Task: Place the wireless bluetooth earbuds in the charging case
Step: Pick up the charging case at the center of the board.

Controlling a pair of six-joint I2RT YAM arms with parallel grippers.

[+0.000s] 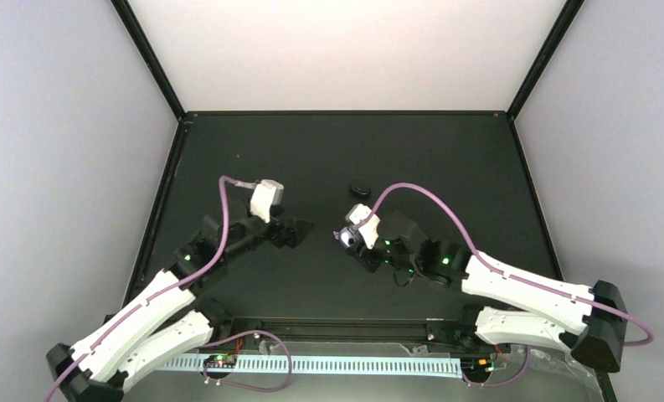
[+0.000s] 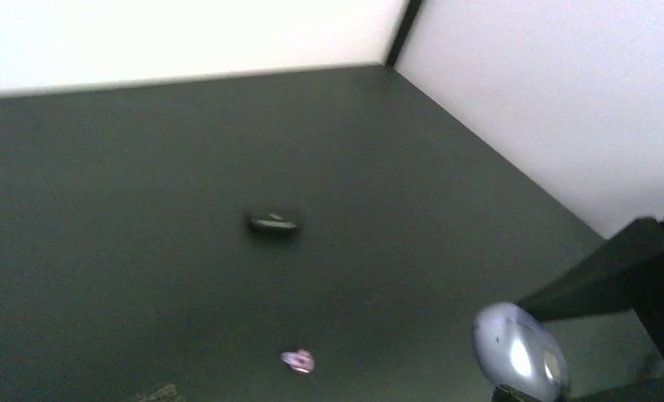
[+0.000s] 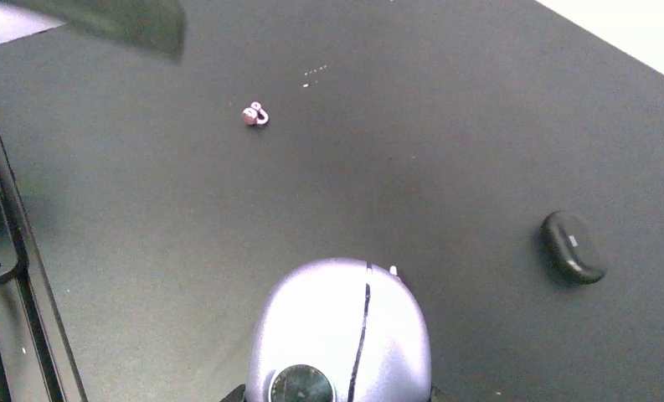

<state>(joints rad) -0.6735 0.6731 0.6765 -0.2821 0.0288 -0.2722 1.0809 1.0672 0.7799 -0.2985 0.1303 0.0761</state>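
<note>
The lavender charging case sits in my right gripper, which is shut on it just above the table. A dark seam runs across the case and the lid looks closed. The case also shows in the left wrist view. One lilac earbud lies loose on the black table between the two grippers, and also shows in the left wrist view. The other earbud is partly in view, just past the case's edge. My left gripper hovers left of the case, with nothing seen in it. Its jaws are not clear in any view.
A small black oval object lies behind the grippers, apart from both; it also shows in the right wrist view. The black table has a raised rim and white walls on three sides.
</note>
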